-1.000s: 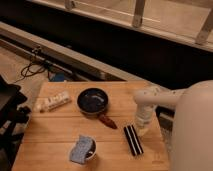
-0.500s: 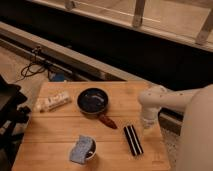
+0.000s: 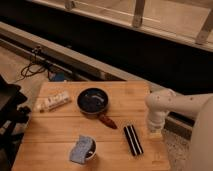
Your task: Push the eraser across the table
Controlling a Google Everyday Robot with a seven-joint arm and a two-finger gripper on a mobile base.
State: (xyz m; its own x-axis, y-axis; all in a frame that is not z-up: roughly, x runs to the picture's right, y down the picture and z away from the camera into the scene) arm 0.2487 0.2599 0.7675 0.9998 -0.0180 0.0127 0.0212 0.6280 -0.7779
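The eraser (image 3: 133, 140), a small black block with pale stripes, lies lengthwise on the right part of the wooden table (image 3: 55, 132). My white arm comes in from the right and bends down over the table's right edge. Its gripper (image 3: 154, 132) points down at the tabletop just right of the eraser's far end, a small gap apart from it. The gripper is shut and holds nothing.
A dark pan (image 3: 93, 100) with a red-brown handle (image 3: 108, 121) sits mid-table. A white-and-tan packet (image 3: 52, 101) lies at the left edge. A blue-grey sponge (image 3: 81, 149) rests on a small white cup near the front. A black chair (image 3: 10, 102) stands left of the table.
My gripper has shifted to the right, toward the table's right edge. The eraser has not moved.
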